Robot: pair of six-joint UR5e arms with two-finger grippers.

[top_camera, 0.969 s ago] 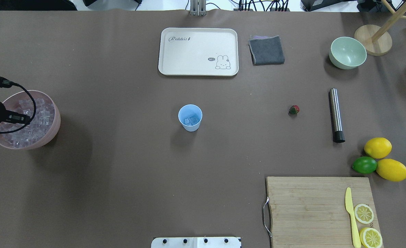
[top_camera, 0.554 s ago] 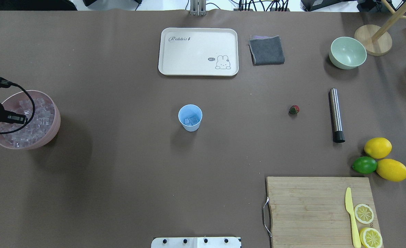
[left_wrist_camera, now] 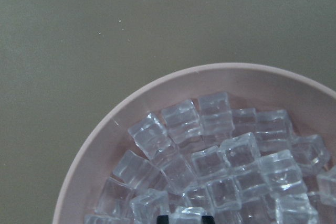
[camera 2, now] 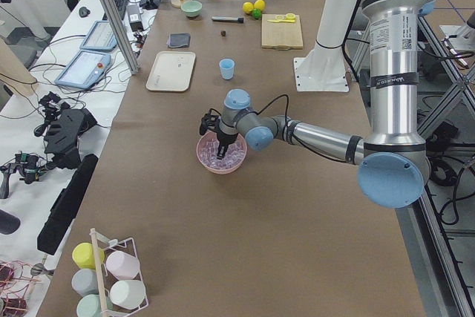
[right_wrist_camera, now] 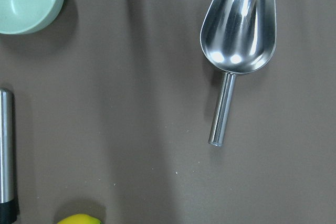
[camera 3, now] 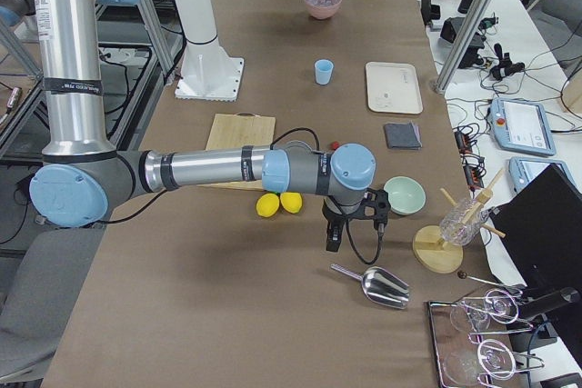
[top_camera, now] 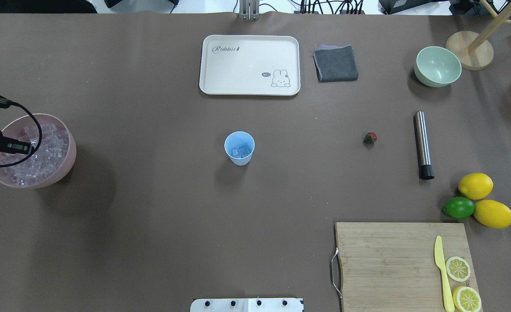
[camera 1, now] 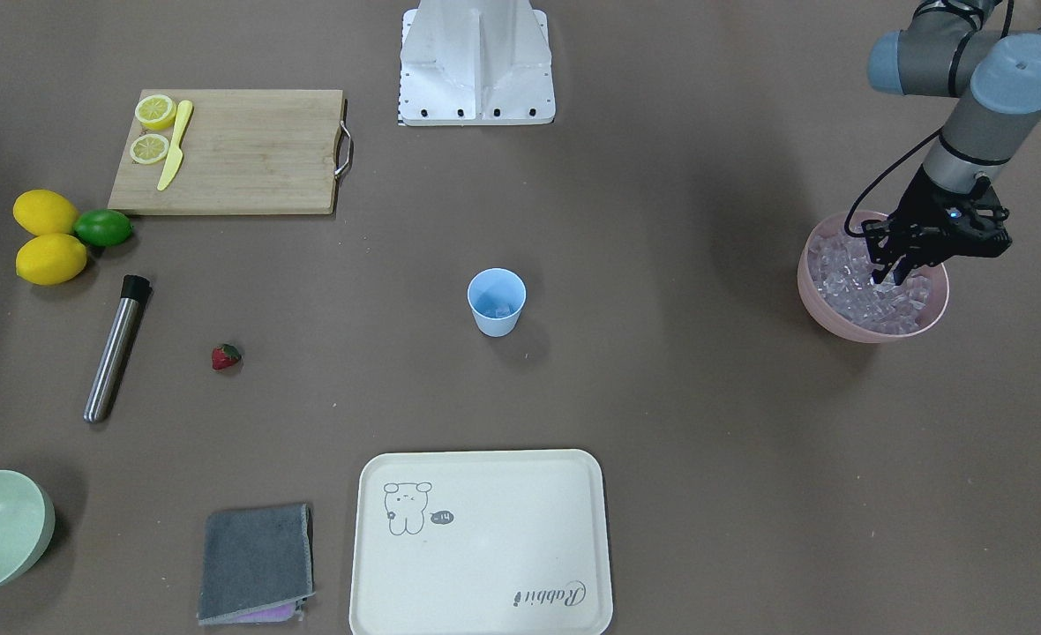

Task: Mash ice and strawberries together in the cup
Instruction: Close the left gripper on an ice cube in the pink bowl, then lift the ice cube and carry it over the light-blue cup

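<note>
The light-blue cup [top_camera: 239, 148] stands upright mid-table with a few ice cubes [top_camera: 241, 151] in it. The strawberry [top_camera: 370, 138] lies on the table to its right, but to its left in the front view [camera 1: 226, 356]. A pink bowl [top_camera: 67, 169] at the far left is full of ice [left_wrist_camera: 220, 150]. My left gripper [camera 1: 891, 275] reaches down into that bowl, its fingers closed around one cube at the bottom edge of the left wrist view. My right gripper [camera 3: 332, 243] hangs over the table's right end near a steel scoop [right_wrist_camera: 236, 40]; it is open.
A steel muddler [top_camera: 423, 145] lies right of the strawberry. Two lemons and a lime [top_camera: 459, 208] sit beside a cutting board [top_camera: 389, 260] with a knife and lemon slices. A tray [top_camera: 250, 65], grey cloth [top_camera: 335, 63] and pale green bowl [top_camera: 437, 66] line the far side.
My left wrist has shifted a little to the left over the pink bowl. Nothing else on the table has moved.
</note>
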